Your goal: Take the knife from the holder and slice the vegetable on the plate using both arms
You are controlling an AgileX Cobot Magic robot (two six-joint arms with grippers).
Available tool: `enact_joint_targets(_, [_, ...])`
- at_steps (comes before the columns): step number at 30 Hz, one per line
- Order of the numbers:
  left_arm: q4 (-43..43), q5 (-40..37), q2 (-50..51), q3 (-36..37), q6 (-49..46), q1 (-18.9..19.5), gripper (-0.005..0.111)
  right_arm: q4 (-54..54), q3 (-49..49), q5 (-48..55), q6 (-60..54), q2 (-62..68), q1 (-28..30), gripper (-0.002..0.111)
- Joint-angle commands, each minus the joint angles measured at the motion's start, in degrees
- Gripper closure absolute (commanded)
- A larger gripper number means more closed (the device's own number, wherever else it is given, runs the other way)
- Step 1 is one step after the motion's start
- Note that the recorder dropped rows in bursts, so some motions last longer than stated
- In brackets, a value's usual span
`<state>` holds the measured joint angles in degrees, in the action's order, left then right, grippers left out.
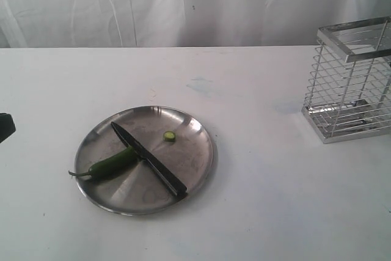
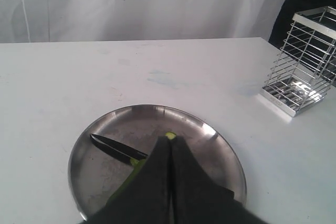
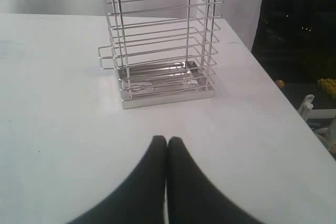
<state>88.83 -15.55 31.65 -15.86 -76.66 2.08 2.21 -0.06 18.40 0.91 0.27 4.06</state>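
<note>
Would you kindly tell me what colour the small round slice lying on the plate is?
The slice is pale yellow-green, clearest in the exterior view.

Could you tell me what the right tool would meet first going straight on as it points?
Probably the holder, near its base; only bare table lies between, though depth is unclear.

Saw the left gripper [image 2: 170,141] as two matte black fingers [image 2: 149,187], broad near the camera and tapered to narrow, slightly rounded tips, split by one thin straight seam. Looked dull and soft-surfaced, a shade greyer along the upper edges. Saw the right gripper [image 3: 167,140] in the same make: two black fingers [image 3: 184,192], outer edges curved inward and flaring wide at the base, tips rounder and blunter, again parted only by a hairline seam. Caught, in the exterior view, just a small black blunt-cornered piece of the left arm [image 1: 5,128] at the picture's edge.
</note>
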Motion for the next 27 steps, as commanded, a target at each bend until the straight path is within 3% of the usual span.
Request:
enact_joint_targets(1, [0.60,-0.61,-0.25,0.38,-0.04,0.02,0.107,-0.26,0.06,-0.33,-0.60,-0.27,0.31,0.108])
enact_joint_targets(9, [-1.39,1.92,-0.36,0.15,-0.14,0.02,0.107,-0.26,0.06,-0.33,-0.60,-0.27,0.31,0.108])
enact_joint_targets(11, [-7.25,-3.31,-0.61,-1.60,0.99,0.15,0.107,-0.26,0.06,-0.33,-0.60,-0.27,0.31,0.108])
enact_joint_targets(13, [-20.10,-7.64,-2.18,-3.66,12.84,1.79,0.107,-0.26,0.06,-0.22,-0.60,-0.27,0.31,0.108])
enact_joint_targets(17, [-63.51,-20.16,-7.31,-8.84,57.92,2.87,0.107,-0.26,0.06,-0.22,-0.60,-0.27,0.31,0.108])
enact_joint_targets(19, [-82.18,-22.26,-13.20,-8.82,71.60,2.39,0.107,-0.26,0.06,-0.22,-0.60,-0.27,0.31,0.108])
enact_joint_targets(20, [-86.42,-19.13,-15.33,-7.37,73.67,2.39,0.107,-0.26,0.06,-0.22,-0.60,-0.27,0.31,0.108])
enact_joint_targets(22, [-93.56,-0.12,-21.24,1.58,82.19,2.39,0.107,-0.26,0.06,-0.22,-0.60,-0.27,0.31,0.108])
enact_joint_targets(23, [-96.73,15.55,-24.35,10.13,89.79,2.39,0.107,-0.26,0.06,-0.22,-0.60,-0.27,0.31,0.108])
enact_joint_targets(24, [-98.55,22.25,-25.85,14.31,94.11,2.39,0.107,-0.26,0.06,-0.22,-0.60,-0.27,0.31,0.108])
enact_joint_targets(25, [-104.32,23.55,-29.71,15.86,101.74,2.39,0.107,-0.26,0.06,-0.22,-0.60,-0.27,0.31,0.108])
enact_joint_targets(27, [-117.41,15.55,-31.65,15.86,110.13,1.08,0.107,-0.26,0.06,-0.22,-0.60,-0.27,0.31,0.108])
